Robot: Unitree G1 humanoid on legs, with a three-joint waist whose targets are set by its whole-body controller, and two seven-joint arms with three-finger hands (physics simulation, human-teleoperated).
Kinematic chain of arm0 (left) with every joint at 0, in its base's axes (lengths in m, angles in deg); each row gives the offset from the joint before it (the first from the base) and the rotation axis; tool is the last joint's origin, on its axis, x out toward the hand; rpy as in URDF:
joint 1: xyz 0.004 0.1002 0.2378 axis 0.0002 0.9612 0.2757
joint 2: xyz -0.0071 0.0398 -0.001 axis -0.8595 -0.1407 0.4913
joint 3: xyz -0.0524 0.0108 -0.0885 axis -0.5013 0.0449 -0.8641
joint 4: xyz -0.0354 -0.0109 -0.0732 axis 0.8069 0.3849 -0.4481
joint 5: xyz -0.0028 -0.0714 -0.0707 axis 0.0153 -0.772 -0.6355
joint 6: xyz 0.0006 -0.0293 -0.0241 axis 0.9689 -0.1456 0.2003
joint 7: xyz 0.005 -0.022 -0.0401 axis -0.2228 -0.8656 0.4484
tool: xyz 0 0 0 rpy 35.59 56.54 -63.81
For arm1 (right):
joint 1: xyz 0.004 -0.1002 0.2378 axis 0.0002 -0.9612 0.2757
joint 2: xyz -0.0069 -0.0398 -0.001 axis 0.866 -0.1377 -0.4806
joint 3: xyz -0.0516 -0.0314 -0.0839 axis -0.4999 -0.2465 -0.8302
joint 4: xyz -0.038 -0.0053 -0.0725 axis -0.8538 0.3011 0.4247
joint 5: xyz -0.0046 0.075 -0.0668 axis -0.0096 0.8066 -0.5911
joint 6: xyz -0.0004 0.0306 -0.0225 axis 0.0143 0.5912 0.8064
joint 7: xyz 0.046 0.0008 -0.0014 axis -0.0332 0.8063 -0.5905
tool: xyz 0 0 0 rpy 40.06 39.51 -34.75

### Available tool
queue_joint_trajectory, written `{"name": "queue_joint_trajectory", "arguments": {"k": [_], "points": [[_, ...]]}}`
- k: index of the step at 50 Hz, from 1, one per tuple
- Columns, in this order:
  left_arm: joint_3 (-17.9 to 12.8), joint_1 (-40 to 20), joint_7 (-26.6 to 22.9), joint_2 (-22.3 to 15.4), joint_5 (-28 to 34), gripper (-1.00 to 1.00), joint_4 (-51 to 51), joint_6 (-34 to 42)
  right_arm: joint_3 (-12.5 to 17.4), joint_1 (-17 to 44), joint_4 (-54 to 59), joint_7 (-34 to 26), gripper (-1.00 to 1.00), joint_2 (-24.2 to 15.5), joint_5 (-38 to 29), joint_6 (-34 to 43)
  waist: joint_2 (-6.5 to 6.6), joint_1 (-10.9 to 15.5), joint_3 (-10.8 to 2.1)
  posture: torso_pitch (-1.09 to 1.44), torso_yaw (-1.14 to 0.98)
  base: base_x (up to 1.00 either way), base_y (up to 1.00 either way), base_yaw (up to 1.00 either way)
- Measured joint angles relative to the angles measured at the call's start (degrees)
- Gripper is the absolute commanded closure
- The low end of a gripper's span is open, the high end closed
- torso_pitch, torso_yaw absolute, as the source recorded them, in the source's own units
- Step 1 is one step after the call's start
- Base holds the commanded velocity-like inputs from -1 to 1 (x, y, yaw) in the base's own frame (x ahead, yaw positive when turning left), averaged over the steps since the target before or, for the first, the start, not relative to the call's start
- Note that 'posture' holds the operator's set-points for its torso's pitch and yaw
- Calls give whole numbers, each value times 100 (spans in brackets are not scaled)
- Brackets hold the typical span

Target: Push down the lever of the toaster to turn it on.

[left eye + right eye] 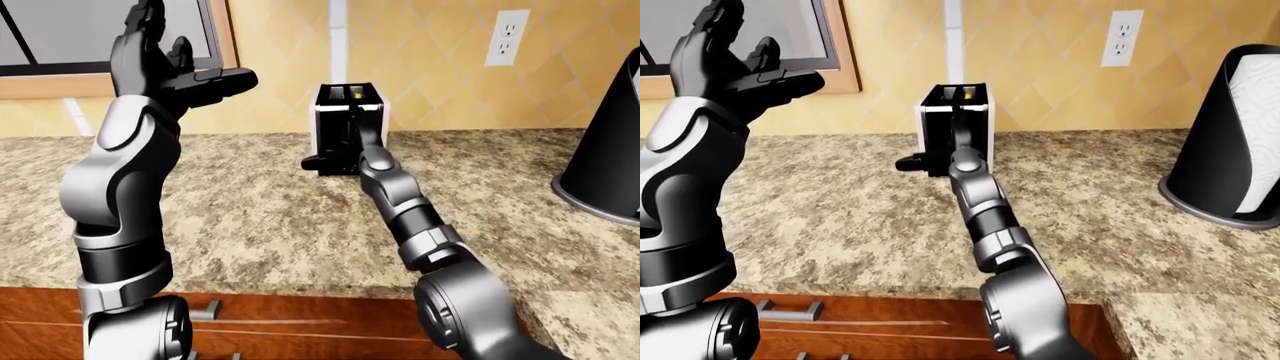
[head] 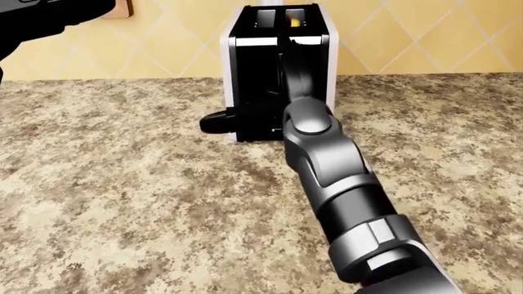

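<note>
The toaster (image 2: 253, 73) is black with white sides and stands on the granite counter (image 2: 122, 184) against the tiled wall, top middle of the head view. Something yellow shows in one of its slots (image 2: 292, 20). My right hand (image 2: 292, 76) reaches straight out and lies against the toaster's dark near face; its fingers blend with that face. A black stub (image 2: 214, 122) sticks out at the toaster's lower left; I cannot tell whether it is the lever or a finger. My left hand (image 1: 165, 64) is raised at the upper left, open and empty.
A black paper-towel holder (image 1: 1230, 150) stands on the counter at the right. A wall outlet (image 1: 1122, 36) is to the left of it. A wood-framed window (image 1: 225, 45) is at the upper left. Wooden drawers (image 1: 840, 322) run below the counter edge.
</note>
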Motion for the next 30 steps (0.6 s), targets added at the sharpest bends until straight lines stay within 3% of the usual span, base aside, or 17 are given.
{"name": "queue_joint_trajectory", "arguments": {"k": [30], "points": [[1,4,8,-4,-13,-100,-24,16,80,42,622,-32,-100,-10,26,-507,-4,16,-15,-36,0,0,0,0]]}}
